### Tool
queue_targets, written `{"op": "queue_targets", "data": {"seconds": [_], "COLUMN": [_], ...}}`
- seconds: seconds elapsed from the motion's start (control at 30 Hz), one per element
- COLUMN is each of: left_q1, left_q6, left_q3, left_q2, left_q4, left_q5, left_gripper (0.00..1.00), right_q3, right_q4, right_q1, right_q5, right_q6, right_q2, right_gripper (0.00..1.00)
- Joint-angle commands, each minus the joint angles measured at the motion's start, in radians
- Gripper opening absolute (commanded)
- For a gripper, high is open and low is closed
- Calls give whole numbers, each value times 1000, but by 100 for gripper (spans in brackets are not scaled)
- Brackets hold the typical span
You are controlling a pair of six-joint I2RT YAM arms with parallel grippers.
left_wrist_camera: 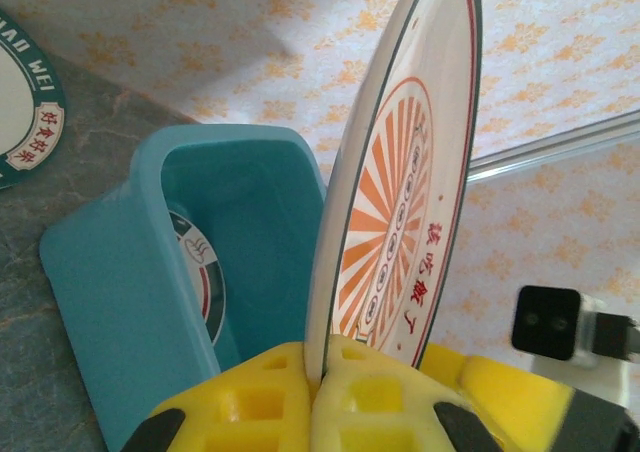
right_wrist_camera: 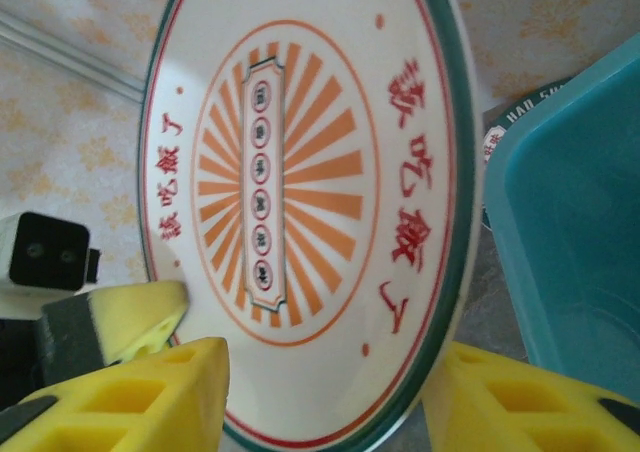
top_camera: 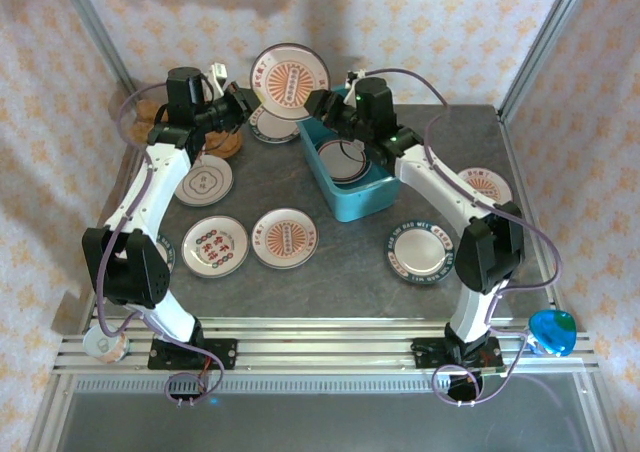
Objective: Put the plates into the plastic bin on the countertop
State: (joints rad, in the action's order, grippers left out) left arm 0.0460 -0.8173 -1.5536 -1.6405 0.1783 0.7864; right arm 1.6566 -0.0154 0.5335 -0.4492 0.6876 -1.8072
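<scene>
A white plate [top_camera: 290, 75] with an orange sunburst print stands on edge in the air above the far end of the teal plastic bin [top_camera: 365, 204]. My left gripper [top_camera: 248, 100] is shut on the plate's rim [left_wrist_camera: 400, 202], its yellow pads [left_wrist_camera: 250, 402] pinching it from both faces. My right gripper [top_camera: 318, 104] is open, its fingers [right_wrist_camera: 130, 392] on either side of the plate's [right_wrist_camera: 300, 192] lower edge. I cannot tell whether they touch it. Another plate [top_camera: 350, 162] lies inside the bin [left_wrist_camera: 110, 272].
Several more plates lie on the dark countertop [top_camera: 350, 272]: at the left [top_camera: 205, 183], front [top_camera: 215, 245] [top_camera: 283, 238], right [top_camera: 420, 249] [top_camera: 485, 184] and back [top_camera: 272, 127]. A small blue round object [top_camera: 552, 332] sits by the front rail. Patterned walls close in the sides.
</scene>
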Motion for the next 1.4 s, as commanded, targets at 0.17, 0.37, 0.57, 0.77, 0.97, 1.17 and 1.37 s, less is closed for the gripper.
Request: {"op": "queue_targets", "data": {"seconds": [0.17, 0.37, 0.57, 0.77, 0.97, 1.17, 1.37], "left_q1": [16, 20, 26, 30, 31, 31, 31], "left_q6": [-37, -32, -40, -13, -1, 3, 46], "left_q3": [-28, -31, -40, -45, -44, -34, -42], "left_q2": [-5, -21, -32, -31, -26, -14, -11], "left_q4": [-108, -91, -92, -58, -41, -60, -31], "left_q5": [42, 37, 43, 24, 8, -9, -37], "left_gripper": [0, 0, 0, 0, 11, 52, 64], "right_q3": [-55, -92, -101, -112, -143, -190, -291], "right_q4": [140, 200, 200, 220, 216, 192, 149], "right_q1": [-4, -3, -3, -3, -4, -7, -20], "right_q5": [56, 76, 89, 101, 166, 255, 371], "right_q6": [89, 114, 113, 128, 152, 150, 209], "right_q2": [-27, -17, -15, -9, 23, 90, 177], "right_gripper": [38, 28, 19, 8, 0, 0, 0]}}
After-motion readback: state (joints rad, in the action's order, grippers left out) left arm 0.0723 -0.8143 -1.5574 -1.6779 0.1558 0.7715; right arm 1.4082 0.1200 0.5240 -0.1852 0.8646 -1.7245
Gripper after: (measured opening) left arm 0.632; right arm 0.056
